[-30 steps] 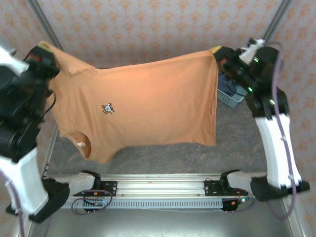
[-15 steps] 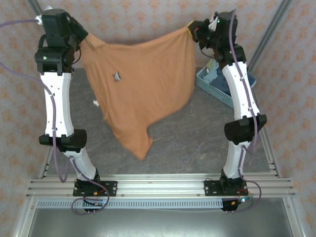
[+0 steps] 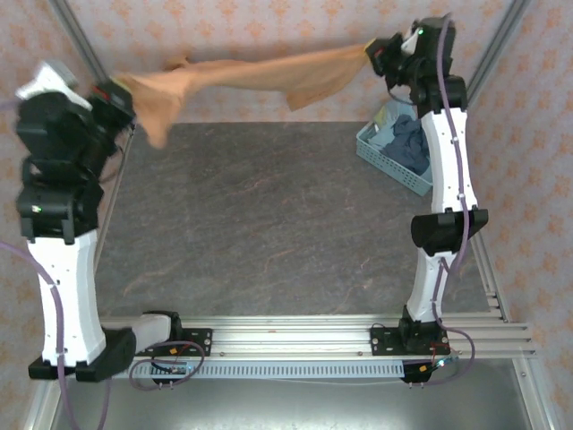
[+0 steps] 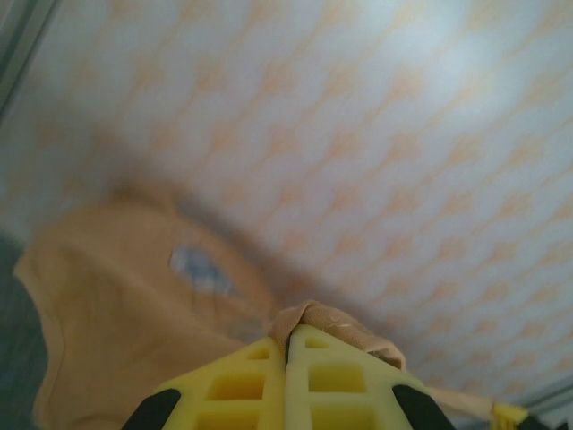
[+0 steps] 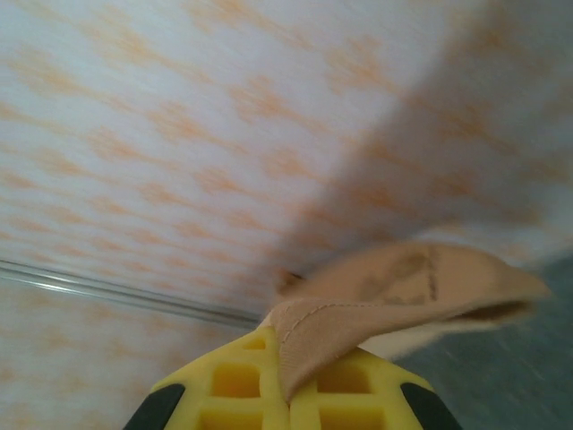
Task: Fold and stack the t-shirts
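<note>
Left arm (image 3: pixel 58 269) & right arm (image 3: pixel 445 170) had white shells on the long links and black joint housings. A pale lilac cable (image 3: pixel 59 354) ran along each. Black base blocks (image 3: pixel 170 340) sat on a silver rail (image 3: pixel 286 339) w/ thin wiring below. A green LED (image 3: pixel 417 33) glowed near the right wrist. Left end effector (image 4: pixel 286 345) & right end effector (image 5: pixel 289 349) had yellow fingers (image 4: pixel 237 387) w/ square recesses and black outer edges.

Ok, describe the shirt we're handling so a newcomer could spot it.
Look above the far edge of the grey table: the orange-tan t-shirt is stretched in mid-air between both arms' jaws. Its neighbours are blue shirts, heaped in the plastic basket.
</note>
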You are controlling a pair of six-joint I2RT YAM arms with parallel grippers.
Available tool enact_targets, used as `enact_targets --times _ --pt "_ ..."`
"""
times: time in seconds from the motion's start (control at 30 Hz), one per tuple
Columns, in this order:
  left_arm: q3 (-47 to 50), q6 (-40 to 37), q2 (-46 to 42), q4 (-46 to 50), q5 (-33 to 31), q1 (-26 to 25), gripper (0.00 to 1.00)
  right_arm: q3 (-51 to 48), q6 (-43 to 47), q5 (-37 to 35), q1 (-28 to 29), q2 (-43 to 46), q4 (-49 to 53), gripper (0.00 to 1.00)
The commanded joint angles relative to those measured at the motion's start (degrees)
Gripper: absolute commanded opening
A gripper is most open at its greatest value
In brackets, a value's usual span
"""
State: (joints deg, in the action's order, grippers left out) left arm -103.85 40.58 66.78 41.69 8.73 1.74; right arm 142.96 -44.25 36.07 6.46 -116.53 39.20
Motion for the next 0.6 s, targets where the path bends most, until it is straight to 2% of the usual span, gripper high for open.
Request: enact_targets --times 0.0,0.07,0.13,0.23,0.37,0.57 --pt "22.8 5.9 -2.9 3.7 4.4 -0.7 0.0 -21.7 5.5 0.2 2.4 6.1 3.2 0.0" --pt "36.4 8.5 -6.5 2.2 5.2 -2.0 0.0 -41.1 2.2 0.1 3.9 12.0 -7.4 0.0" --pt "46.3 11.0 -8.0 0.4 5.5 -3.6 0.0 -52.7 0.8 -2.1 5.6 14.4 -10.7 0.0" --pt "57.1 15.5 -7.5 -1.9 6.4 -6.9 0.0 -64.3 0.0 -6.4 7.7 14.5 -11.7 0.0" --pt "65.3 21.5 -4.0 -3.1 7.5 -11.5 0.0 -73.2 -0.6 -9.8 8.7 13.5 -12.5 0.0" --pt "67.4 25.0 -2.6 -0.5 5.5 -16.6 0.0 -78.2 -1.7 -16.4 9.2 17.0 -4.6 0.0"
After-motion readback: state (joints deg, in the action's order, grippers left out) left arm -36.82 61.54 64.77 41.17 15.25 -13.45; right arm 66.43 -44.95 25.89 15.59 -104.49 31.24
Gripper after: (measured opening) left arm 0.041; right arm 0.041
